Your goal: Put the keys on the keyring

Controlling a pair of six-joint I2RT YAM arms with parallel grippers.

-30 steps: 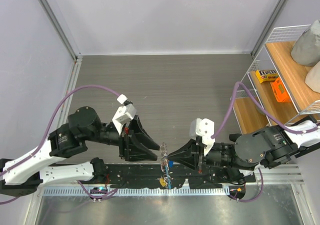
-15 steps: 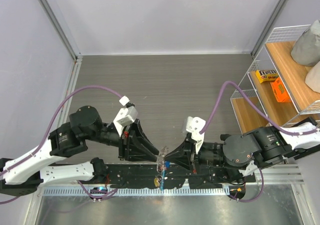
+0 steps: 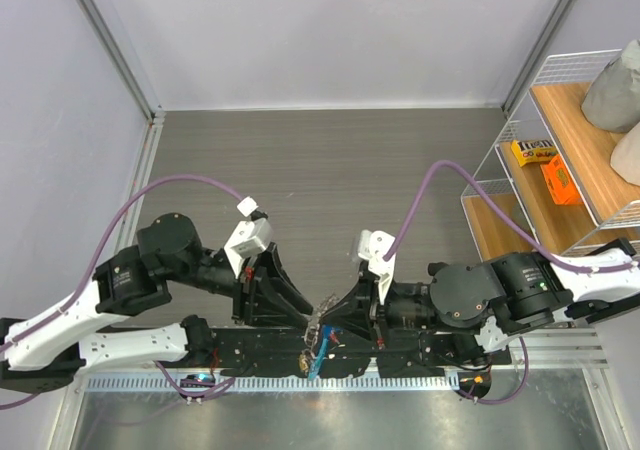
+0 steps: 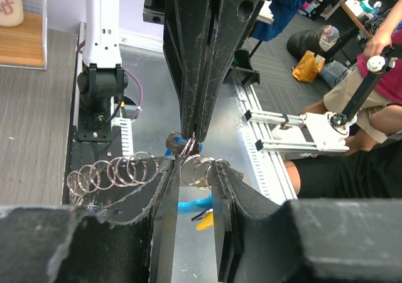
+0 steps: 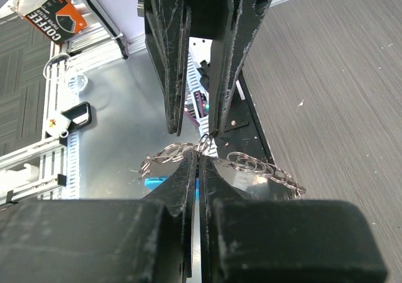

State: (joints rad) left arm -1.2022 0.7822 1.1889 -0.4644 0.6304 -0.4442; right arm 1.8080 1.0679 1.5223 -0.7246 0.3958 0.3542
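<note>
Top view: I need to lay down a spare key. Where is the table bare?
Bare: the grey table across its whole far half, up to the back wall. Crowded: the near edge, where left gripper and right gripper meet at the keyring.

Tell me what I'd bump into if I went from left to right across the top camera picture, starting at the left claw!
left claw → keyring → right claw → yellow box → orange box
</note>
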